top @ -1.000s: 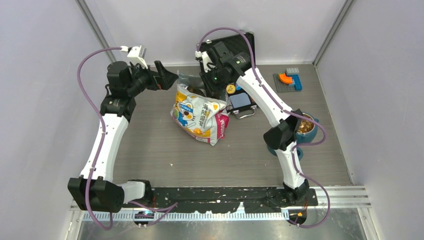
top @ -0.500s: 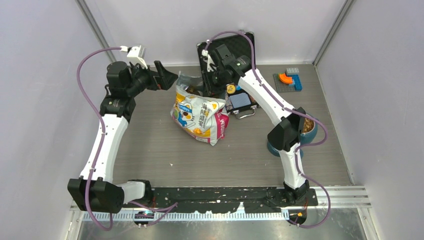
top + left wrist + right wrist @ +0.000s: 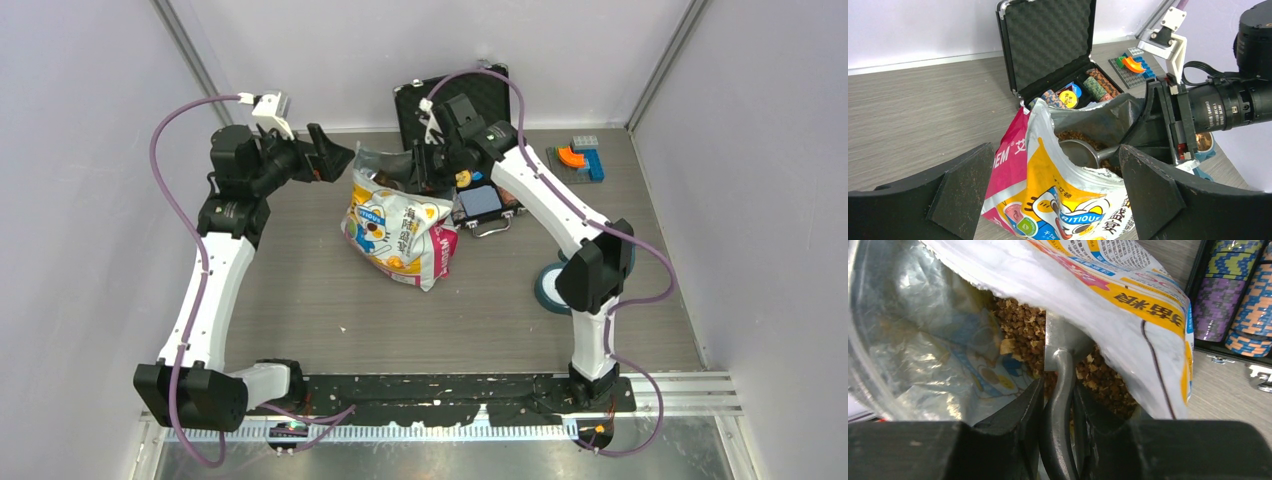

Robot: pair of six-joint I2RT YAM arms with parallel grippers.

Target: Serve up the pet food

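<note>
My right gripper [image 3: 1058, 390] is clamped narrowly on the handle of a grey metal scoop [image 3: 1064, 340], whose bowl sits just past the fingertips, resting on the brown dry pet food [image 3: 1020, 322] inside the white-and-yellow printed foil bag [image 3: 1128, 285]. Striped poker chips [image 3: 1233, 305] lie off to the fingers' right. My left gripper [image 3: 1055, 185] stands spread wide, holding nothing, with the bag's open mouth ahead between its fingers [image 3: 1148, 195].

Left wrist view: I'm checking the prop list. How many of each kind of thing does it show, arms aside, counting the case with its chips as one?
Cat-print food bag: 1
Metal scoop: 1
Poker chip case: 1
Toy brick plate: 1
Blue bowl: 1
Total: 5
</note>
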